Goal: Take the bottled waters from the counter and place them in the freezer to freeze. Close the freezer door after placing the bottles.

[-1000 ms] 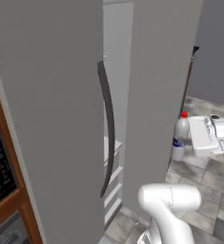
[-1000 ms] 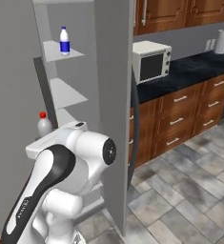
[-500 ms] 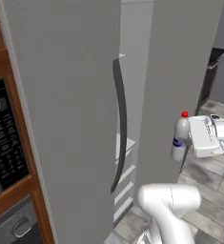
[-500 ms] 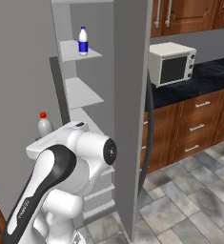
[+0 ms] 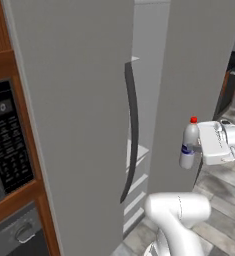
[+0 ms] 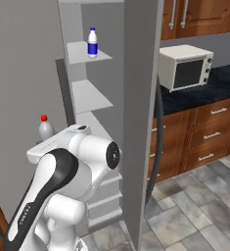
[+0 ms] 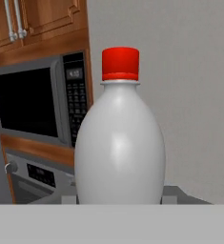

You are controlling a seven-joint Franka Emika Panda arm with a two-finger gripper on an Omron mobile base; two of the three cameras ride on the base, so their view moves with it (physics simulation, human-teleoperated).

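The hand [image 5: 195, 149] is clamped on the upright red-capped bottle [image 5: 189, 142]; carry it level through the freezer [image 6: 138, 98] gap onto a free shelf [image 6: 91, 96] below the blue-capped bottle [image 6: 92, 43]

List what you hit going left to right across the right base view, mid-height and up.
Closed left-hand door → red-capped bottle shut in the gripper → blue-capped bottle on a freezer shelf → fridge's right-hand door → toaster oven on the counter.
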